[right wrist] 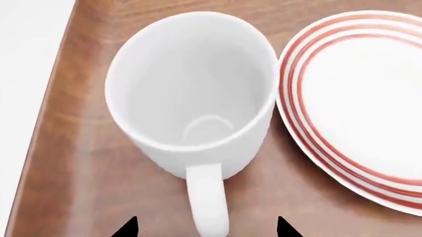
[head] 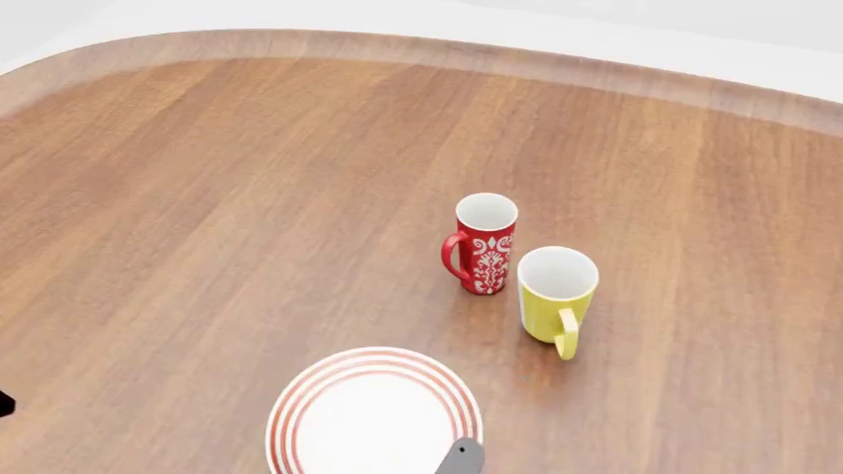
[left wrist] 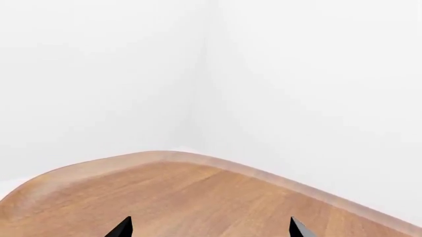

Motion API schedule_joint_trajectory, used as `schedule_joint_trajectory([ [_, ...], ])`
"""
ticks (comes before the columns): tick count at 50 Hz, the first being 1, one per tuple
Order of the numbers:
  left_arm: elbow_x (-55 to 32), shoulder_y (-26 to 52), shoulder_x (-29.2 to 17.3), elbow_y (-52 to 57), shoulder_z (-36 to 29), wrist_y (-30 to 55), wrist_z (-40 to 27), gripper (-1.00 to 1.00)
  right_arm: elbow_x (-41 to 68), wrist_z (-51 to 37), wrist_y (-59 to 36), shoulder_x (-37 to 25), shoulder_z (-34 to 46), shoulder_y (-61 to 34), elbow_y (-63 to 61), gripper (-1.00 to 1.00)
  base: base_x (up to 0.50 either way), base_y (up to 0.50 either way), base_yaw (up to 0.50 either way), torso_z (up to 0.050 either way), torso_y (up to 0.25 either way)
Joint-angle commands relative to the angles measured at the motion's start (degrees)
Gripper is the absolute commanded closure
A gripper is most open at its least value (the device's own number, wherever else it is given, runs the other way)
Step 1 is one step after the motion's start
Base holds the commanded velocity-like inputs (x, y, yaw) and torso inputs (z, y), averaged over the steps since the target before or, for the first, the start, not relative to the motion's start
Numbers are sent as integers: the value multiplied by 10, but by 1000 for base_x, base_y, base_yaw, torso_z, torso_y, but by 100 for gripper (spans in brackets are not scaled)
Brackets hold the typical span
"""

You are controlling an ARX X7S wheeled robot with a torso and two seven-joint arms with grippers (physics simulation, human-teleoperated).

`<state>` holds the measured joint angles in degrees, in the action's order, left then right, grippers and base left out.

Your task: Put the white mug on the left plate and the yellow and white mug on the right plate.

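Straddling the handle of the white mug (right wrist: 191, 89) with right gripper (right wrist: 205, 228) jaws spread wide, nothing held. Mug upright just beside a plate (right wrist: 343, 103), near the table (right wrist: 59, 163) edge. Risk: closing off-centre, nudging it into the plate. Left gripper (left wrist: 209, 228) also wide, over bare wood.

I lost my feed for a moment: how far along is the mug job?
Nothing looks placed yet. The white mug stands on the table beside a plate, with the right gripper open around its handle. The yellow and white mug stands by the red mug, off the bare plate. Both placements remain.
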<state>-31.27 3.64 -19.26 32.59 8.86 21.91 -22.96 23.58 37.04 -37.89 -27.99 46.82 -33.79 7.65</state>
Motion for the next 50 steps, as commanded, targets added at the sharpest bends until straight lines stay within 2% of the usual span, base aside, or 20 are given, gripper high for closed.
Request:
schedule_joint_trajectory([
  [1,-5,-1,-2,2,4,-1,-2,-100,-3,5,5,7,7,-4,18,-100,0,0,0,0,0],
  [27,-12,-6,-6,6,6,-4,-7,-100,-8,13,19,19,18,-5,46,-100,0,0,0,0,0],
  [28,-12,-6,-6,6,6,-4,-7,-100,-9,13,19,19,19,-6,48,100,0,0,0,0,0],
  [39,-15,-4,-8,6,5,-4,-10,-100,-4,13,12,12,18,-6,30,100,0,0,0,0,0],
  [50,-15,-2,-9,4,2,-4,-11,-100,11,-15,-6,-8,-7,-8,-52,100,0,0,0,0,0],
])
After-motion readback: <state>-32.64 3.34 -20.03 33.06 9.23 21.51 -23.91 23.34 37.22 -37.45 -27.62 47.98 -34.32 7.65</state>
